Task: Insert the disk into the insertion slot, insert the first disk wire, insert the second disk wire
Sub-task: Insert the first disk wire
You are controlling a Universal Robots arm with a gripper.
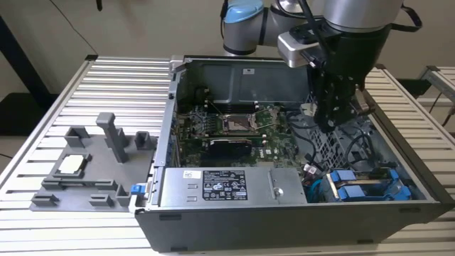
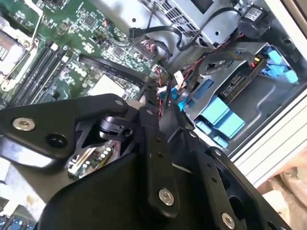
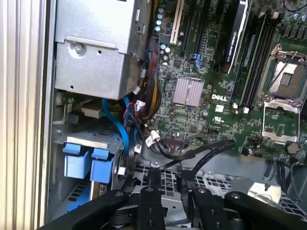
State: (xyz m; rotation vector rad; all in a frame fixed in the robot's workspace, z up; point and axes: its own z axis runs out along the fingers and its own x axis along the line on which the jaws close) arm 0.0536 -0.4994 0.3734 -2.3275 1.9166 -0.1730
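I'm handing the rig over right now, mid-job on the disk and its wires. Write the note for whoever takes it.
Gripper: around the level of the open case's rim, over the perforated panel, close to loose black cables. Whether it holds anything cannot be told.
Disk: two blue-framed units sit side by side in the drive cage. Which one is the job's disk is unclear.
Done: disk insertion looks complete, since both units are seated in the cage.
Left: neither wire can be seen plugged in, and the connection points are hidden.
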